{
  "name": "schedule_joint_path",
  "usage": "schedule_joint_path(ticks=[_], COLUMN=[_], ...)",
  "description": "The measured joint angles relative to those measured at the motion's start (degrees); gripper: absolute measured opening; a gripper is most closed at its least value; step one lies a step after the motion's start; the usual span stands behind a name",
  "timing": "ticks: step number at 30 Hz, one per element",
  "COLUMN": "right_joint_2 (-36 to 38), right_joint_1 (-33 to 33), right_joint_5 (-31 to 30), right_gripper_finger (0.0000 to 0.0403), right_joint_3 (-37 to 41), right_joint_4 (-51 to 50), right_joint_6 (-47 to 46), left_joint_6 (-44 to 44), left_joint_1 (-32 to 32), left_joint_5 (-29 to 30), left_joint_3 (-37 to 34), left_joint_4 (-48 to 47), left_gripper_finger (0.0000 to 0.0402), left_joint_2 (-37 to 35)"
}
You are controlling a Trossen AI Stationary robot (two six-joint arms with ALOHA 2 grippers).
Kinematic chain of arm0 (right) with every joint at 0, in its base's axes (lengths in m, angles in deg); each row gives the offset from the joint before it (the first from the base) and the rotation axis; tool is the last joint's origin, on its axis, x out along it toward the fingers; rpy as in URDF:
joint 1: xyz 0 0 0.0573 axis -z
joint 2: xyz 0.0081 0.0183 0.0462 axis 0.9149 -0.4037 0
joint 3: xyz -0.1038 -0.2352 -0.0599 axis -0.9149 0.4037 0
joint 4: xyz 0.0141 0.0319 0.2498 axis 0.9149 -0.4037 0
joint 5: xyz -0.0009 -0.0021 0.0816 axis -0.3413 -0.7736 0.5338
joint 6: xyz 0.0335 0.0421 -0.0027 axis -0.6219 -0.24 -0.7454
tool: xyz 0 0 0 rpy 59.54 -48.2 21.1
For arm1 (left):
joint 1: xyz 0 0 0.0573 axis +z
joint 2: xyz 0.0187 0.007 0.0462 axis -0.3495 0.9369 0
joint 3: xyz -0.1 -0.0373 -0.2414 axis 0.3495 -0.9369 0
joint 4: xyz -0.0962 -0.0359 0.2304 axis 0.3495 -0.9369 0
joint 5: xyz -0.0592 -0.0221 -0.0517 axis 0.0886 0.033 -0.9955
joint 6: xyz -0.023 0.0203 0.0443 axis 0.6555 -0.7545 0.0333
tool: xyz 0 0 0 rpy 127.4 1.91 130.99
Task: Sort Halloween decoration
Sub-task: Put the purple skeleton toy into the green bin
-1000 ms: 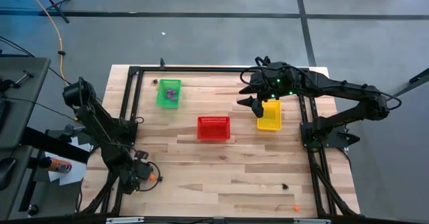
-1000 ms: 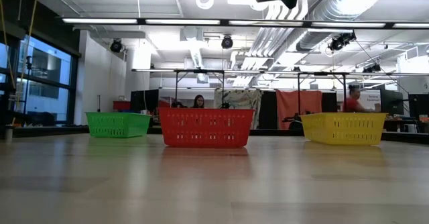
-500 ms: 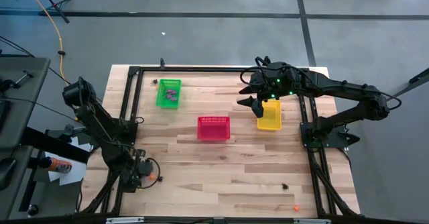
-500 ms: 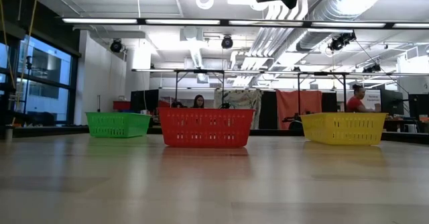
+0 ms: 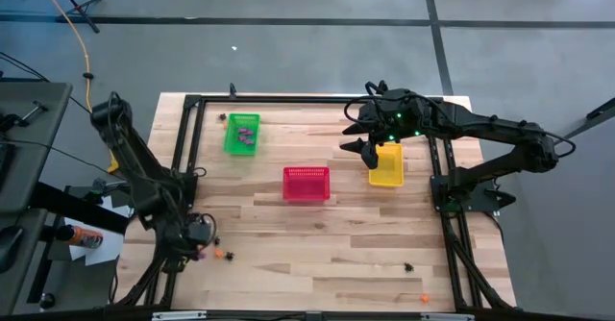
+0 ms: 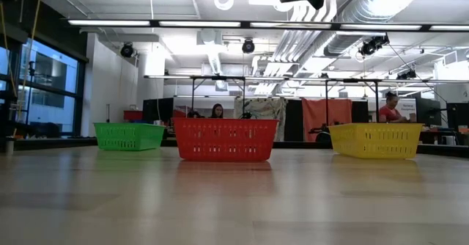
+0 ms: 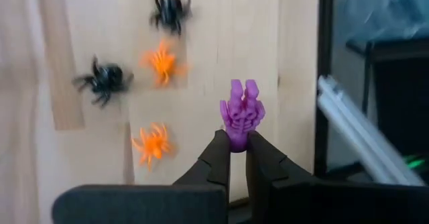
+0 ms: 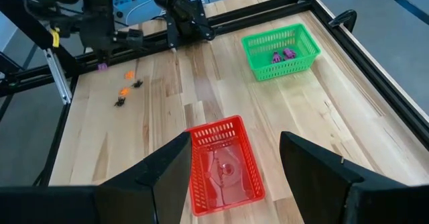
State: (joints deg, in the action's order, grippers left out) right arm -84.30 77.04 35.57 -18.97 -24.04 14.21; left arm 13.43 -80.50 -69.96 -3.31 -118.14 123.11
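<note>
Pinching purple ribbed trinket (image 7: 241, 117), left gripper (image 7: 233, 151) above pale wood planks (image 7: 208, 56).

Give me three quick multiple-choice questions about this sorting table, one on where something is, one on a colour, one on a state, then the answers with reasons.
1. Where is the right hand?
A. At the yellow basket
B. Over the green basket
C. At the table's near edge

2. What colour is the trinket in the left hand?
A. Orange
B. Black
C. Purple

3. How do the left hand's fingers stand?
A. Wide open over a spider
B. Shut on the trinket
C. Shut on nothing

Answers:
1. A, the high view shows it at the yellow basket's edge nearest the red basket.
2. C, the left wrist view shows a purple piece between the fingers.
3. B, the fingers pinch the piece's lower end, above the table.
</note>
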Motion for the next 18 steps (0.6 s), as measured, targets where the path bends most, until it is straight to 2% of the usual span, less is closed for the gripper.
schedule_joint_path(ticks=[5, 10, 13, 18], right_joint_2=[0.0, 0.0, -0.23, -1.49], right_joint_1=[0.0, -0.02, -0.01, -0.02], right_joint_5=[0.0, 0.02, 0.02, 0.04], right_gripper_finger=[0.0222, 0.0222, 0.0222, 0.0222], right_joint_3=[0.0, 0.0, 0.0, 0.0], right_joint_4=[0.0, 0.64, 2.19, 4.83], right_joint_6=[0.34, 0.86, 0.57, 0.53], left_joint_6=[-0.2, -10.24, -20.26, -37.31], left_joint_1=[5.23, 16.69, 26.43, 44.05], left_joint_5=[4.52, 13.73, 16.53, 17.21], left_joint_3=[0.04, 0.11, 0.11, 0.15], left_joint_4=[1.03, 8.12, 17.33, 38.64], left_gripper_finger=[0.0002, 0.0001, 0.0001, 0.0001], left_joint_2=[-5.27, -9.07, -9.71, -6.96])
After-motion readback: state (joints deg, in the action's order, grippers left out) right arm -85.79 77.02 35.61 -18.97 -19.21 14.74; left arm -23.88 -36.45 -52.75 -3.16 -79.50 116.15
